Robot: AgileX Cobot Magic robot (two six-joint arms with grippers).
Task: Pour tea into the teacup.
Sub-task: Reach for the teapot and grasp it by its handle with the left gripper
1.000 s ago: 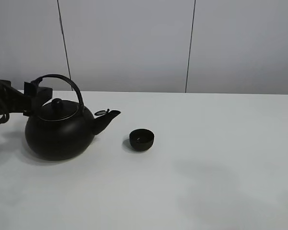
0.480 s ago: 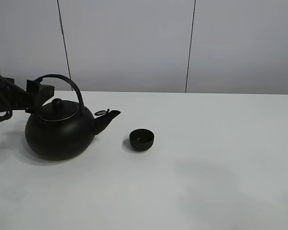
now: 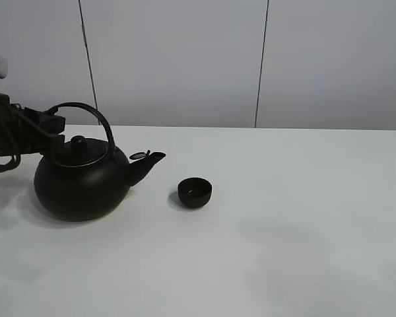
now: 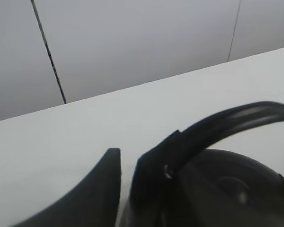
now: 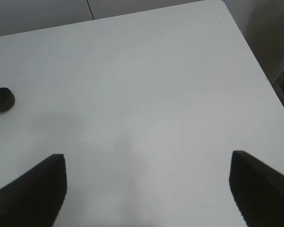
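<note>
The big black kettle (image 3: 82, 183) stands upright on the white table (image 3: 284, 218) at the left, spout toward the small black teacup (image 3: 195, 192) a short way to its right. My left gripper (image 3: 53, 124) is closing on the left foot of the kettle's arched handle (image 3: 92, 112). In the left wrist view (image 4: 201, 163) the handle (image 4: 227, 120) runs between the fingers (image 4: 102, 189) without being clamped. My right gripper (image 5: 146, 189) is open and empty over bare table, far from the teacup (image 5: 1, 100). No stream of tea shows.
A grey panelled wall (image 3: 185, 59) runs behind the table's far edge. The table's right edge and corner (image 5: 227, 9) show in the right wrist view. Bare table surface lies in front of and to the right of the teacup.
My left gripper has moved slightly to the right at the kettle's handle. The kettle and the teacup have stayed where they were.
</note>
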